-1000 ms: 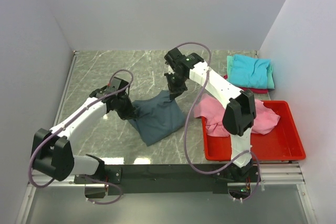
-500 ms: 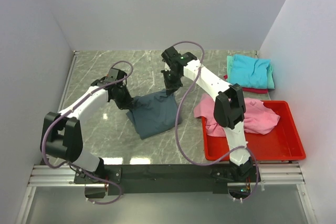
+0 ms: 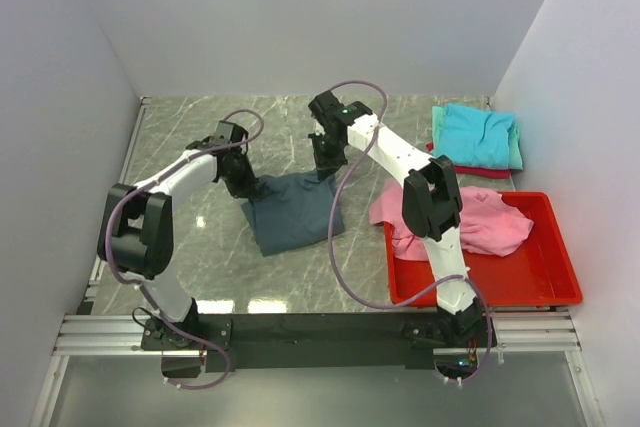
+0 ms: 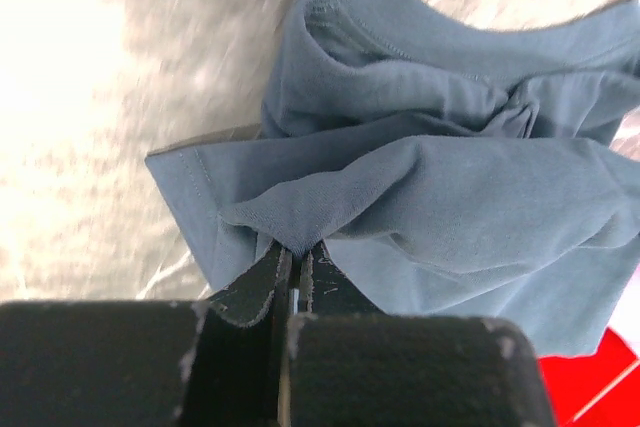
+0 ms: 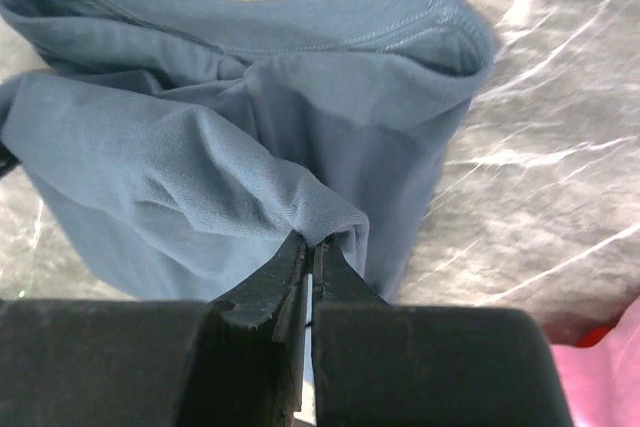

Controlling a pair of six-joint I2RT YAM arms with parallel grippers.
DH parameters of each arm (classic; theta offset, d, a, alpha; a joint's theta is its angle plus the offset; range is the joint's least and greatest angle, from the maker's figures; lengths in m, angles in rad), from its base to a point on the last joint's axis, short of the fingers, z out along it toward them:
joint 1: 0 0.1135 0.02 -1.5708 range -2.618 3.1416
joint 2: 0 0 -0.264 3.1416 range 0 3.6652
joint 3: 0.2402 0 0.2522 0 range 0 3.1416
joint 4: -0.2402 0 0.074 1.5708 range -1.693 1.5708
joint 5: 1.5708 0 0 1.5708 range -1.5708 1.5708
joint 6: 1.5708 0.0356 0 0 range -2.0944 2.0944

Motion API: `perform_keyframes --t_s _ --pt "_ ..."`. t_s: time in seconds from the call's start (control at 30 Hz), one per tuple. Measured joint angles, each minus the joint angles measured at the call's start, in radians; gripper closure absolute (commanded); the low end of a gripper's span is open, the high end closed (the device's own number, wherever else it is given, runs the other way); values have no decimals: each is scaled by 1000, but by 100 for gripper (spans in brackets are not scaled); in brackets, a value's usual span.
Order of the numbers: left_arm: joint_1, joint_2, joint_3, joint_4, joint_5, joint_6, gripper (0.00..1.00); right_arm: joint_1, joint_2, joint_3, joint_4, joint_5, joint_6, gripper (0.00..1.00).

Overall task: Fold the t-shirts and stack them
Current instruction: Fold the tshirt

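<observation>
A slate blue-grey t-shirt point(image 3: 292, 212) lies bunched on the marble table, seen close in the left wrist view point(image 4: 450, 187) and the right wrist view point(image 5: 200, 167). My left gripper point(image 3: 243, 185) is shut on a pinch of its left far corner point(image 4: 296, 245). My right gripper point(image 3: 323, 169) is shut on a fold at its right far corner point(image 5: 312, 239). A pink t-shirt point(image 3: 490, 225) is heaped in the red bin point(image 3: 540, 287). Folded turquoise point(image 3: 478, 133), mint and red t-shirts point(image 3: 484, 172) are stacked at the far right.
White walls close in the table point(image 3: 200, 247) on the left, back and right. The red bin sits at the near right by the right arm's base. Purple cables loop off both arms.
Both arms have moved toward the back of the table, dragging the blue-grey t-shirt away from the near edge. The left arm's elbow has swung right.
</observation>
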Motion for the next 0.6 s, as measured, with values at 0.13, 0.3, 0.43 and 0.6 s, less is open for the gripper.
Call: perform_keyframes --t_s 0.13,0.3,0.43,0.6 --pt "6 48 48 18 -1 17 100 -17 11 0 18 14 3 100" --pt "10 101 106 44 1 26 99 -37 14 0 48 36 20 76" --pt "10 147 166 58 8 40 99 -58 13 -1 68 55 32 49" --pt "11 200 234 65 20 49 99 -72 -36 -86 106 64 35 37"
